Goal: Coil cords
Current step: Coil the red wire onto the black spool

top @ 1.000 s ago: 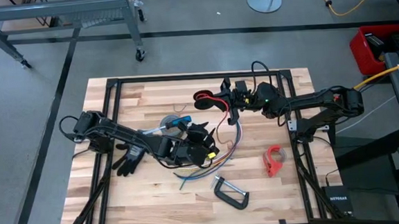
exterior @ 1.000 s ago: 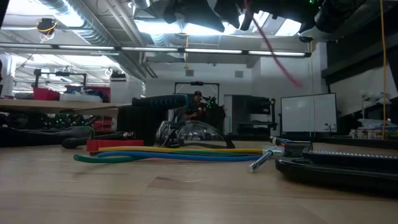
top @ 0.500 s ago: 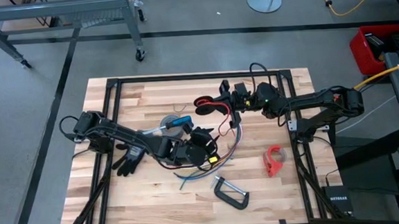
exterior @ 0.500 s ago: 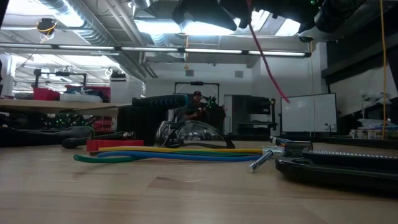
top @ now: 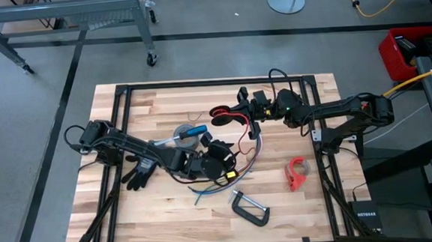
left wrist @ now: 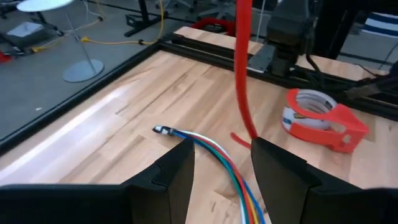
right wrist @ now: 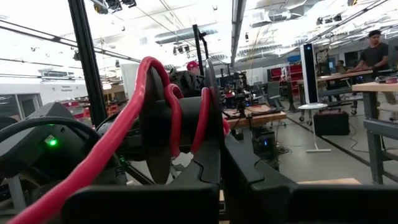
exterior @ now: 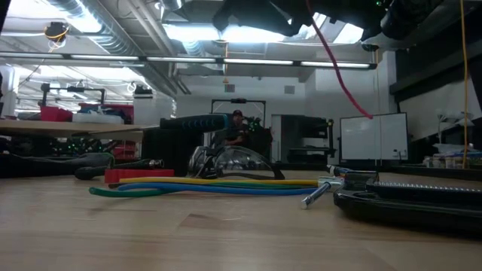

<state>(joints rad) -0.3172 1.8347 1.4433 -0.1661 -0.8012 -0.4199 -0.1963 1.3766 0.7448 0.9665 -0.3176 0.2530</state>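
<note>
Nearest you on the pale wooden plank surface (top: 133, 111), a dark metal C-clamp (top: 250, 207) lies by the front edge, with a red plastic tape dispenser (top: 296, 172) just beyond it toward your right arm. The long bundle of thin yellow, blue, green and purple strands (top: 237, 161) lies loose beside them, curving across the middle of the surface; nothing of it is coiled, so that job is all ahead of you. Your left gripper (top: 220, 160) sits low over this bundle with its fingers (left wrist: 177, 171) partly open and holding nothing; in its wrist view the strands run straight between them, and the red cord hangs down just in front. A black glove (top: 139, 173) lies by the left arm, and a blue-handled tool (top: 195, 129) rests near the middle. Farther back, your right gripper (top: 247, 110) is raised above the surface, its fingers pinched tight on the black spool of thin red rubbery cord (top: 225, 115), which already shows a few turns wound around a black core in the right wrist view. Its tail trails down toward the strands, so I judge this coil started but unfinished. A thin black wire (top: 241, 141) also lies uncoiled between the two grippers.
</note>
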